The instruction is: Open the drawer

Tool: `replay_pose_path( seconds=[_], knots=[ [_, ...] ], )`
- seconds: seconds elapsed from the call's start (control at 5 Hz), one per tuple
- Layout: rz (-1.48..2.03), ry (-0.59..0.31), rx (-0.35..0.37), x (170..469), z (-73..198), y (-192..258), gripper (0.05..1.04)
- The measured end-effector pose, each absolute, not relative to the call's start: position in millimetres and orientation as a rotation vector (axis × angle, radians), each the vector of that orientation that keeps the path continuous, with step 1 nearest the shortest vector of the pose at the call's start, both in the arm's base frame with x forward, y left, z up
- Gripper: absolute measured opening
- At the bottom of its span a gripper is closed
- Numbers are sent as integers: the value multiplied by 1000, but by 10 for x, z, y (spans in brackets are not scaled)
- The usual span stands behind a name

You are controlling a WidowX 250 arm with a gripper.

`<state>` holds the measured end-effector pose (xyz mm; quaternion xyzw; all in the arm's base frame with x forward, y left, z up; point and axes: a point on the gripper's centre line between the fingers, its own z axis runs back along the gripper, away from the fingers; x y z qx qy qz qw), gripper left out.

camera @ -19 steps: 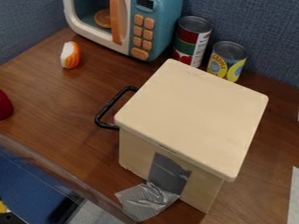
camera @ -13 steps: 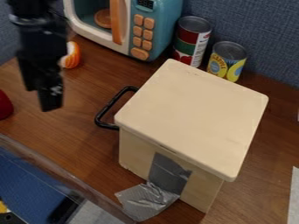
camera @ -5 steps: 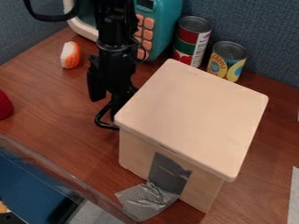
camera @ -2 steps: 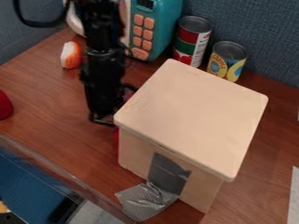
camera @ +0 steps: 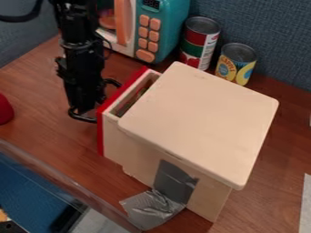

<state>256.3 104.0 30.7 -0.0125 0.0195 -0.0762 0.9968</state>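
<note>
The arm [camera: 77, 41] enters at the top edge, in the upper left of the frame, and descends almost vertically, its lower end set slightly to the right of its upper end. A black cable [camera: 24, 17] curves off beside it toward the left edge. The gripper [camera: 84, 107] points down at the handle [camera: 85, 119], left of the frame's center, its tip within the handle's outline. Whether the gripper is wide or narrow, or clamped on the handle, cannot be told.

The drawer [camera: 113, 141] is partly open, projecting from the box [camera: 203, 118] toward the left of the frame. Its red front [camera: 101, 136] faces left and carries the handle; a strip of its interior is exposed between front and lid.

The box occupies the center of the tabletop [camera: 48, 141], with silver tape [camera: 152, 211] at its lower edge. The microwave [camera: 165, 29] is at top center, behind the arm. Two cans, one tall [camera: 199, 43] and one short [camera: 237, 63], stand upright to its right. A red object [camera: 5, 110] is at the left edge.
</note>
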Motion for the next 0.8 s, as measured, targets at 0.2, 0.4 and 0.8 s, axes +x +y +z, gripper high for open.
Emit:
replay_pose_path(
  seconds=[0.2,0.4,0.8],
  knots=[
    [-150,30,-3,2572,362,1112,175],
    [-132,37,16,2527,370,1227,175],
    [-136,29,57,2518,482,1331,175]
  ],
)
